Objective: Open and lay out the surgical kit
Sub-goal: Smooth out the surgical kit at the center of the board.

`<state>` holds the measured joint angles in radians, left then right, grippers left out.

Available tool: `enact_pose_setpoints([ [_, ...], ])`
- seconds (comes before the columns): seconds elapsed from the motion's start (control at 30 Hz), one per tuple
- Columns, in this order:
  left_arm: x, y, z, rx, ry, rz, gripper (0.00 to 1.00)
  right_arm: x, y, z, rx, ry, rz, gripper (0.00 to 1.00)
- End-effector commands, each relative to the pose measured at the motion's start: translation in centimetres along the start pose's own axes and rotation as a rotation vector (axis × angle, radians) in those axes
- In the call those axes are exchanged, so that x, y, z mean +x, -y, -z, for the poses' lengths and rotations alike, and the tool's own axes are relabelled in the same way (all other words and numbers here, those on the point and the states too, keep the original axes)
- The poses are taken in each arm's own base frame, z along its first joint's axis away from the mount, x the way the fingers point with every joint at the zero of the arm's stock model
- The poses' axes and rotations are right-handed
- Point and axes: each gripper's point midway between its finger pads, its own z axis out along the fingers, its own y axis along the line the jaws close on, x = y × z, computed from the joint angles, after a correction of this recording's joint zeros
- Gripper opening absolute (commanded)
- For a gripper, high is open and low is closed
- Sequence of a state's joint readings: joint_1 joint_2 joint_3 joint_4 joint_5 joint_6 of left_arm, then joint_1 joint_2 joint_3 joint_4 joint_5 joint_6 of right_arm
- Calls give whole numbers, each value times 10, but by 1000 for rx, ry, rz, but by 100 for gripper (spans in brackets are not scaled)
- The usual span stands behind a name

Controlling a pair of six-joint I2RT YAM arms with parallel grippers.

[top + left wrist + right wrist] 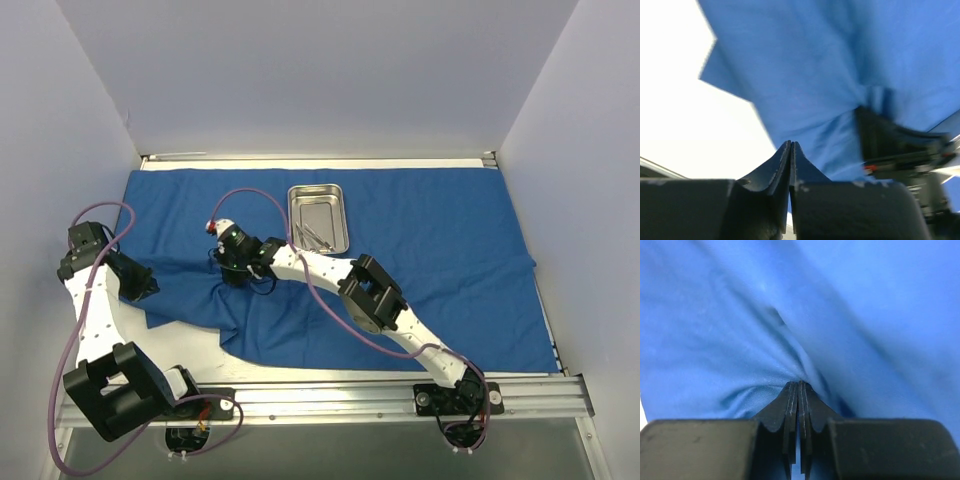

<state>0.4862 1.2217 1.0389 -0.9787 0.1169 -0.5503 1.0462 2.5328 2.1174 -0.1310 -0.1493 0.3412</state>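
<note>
Cloth wrap mostly spread; near-left part rumpled. Steel tray sits on its far middle. Your left gripper is shut and empty; your right gripper pinches the rumpled cloth, likely to pull it flat. Instruments lie in the tray, not yet laid out.

right wrist view | right gripper: black fingers pressed together, tips nipping a raised fold of the blue cloth wrap | creases fan out from the pinch | cloth fills nearly everything, thin white sliver at lower left edge
</note>
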Motion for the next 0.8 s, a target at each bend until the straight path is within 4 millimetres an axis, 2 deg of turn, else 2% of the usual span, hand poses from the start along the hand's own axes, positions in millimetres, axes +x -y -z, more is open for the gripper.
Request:
enact_pose_setpoints([
  [0.0,7,-3,2,0,-1,54,9,43,27,3,55,-147,25,0],
  [0.1,19,-1,-4,25,-59,50,8,38,20,2,7,-144,16,0],
  [0.13,22,3,-4,54,-68,42,9,35,12,6,-31,-145,19,2],
  [0.2,27,0,-3,46,-80,41,24,27,1,13,-86,-129,20,19],
  [0.23,31,-4,-1,31,-90,45,31,11,-13,27,-143,-98,12,25],
  [0.27,32,-7,-1,10,-92,49,37,4,-19,35,-170,-85,5,34],
  [0.3,37,-11,-3,-1,-106,58,38,-4,-26,44,-201,-71,-1,36],
  [0.33,41,-14,-3,-12,-121,62,38,-27,-38,66,-241,-24,-2,39],
  [0.37,44,-18,-3,-35,-129,78,38,-38,-47,78,-267,1,-14,45],
  [0.4,47,-22,-4,-55,-138,90,36,-59,-56,104,-287,50,-13,47],
  [0.43,52,-27,-3,-80,-149,100,35,-69,-60,118,-298,78,-17,52],
  [0.47,54,-30,-3,-99,-149,121,34,-77,-60,129,-299,95,-23,53],
  [0.5,55,-35,-4,-127,-143,131,34,-93,-61,154,-300,138,-21,54],
  [0.57,62,-45,-3,-181,-164,162,34,-86,-48,167,-274,123,-36,56],
  [0.6,62,-48,-4,-195,-167,171,38,-95,-47,191,-275,159,-38,56],
  [0.63,62,-48,-8,-191,-173,186,40,-101,-33,200,-264,188,-53,57],
  [0.67,61,-51,-12,-188,-183,232,40,-83,-21,197,-250,155,-71,57],
  [0.7,60,-49,-15,-172,-190,262,40,-89,-20,218,-271,187,-73,57],
  [0.73,59,-44,-20,-142,-201,289,39,-94,-8,226,-268,214,-85,57],
  [0.77,60,-43,-24,-143,-209,333,37,-78,4,222,-253,186,-103,57],
])
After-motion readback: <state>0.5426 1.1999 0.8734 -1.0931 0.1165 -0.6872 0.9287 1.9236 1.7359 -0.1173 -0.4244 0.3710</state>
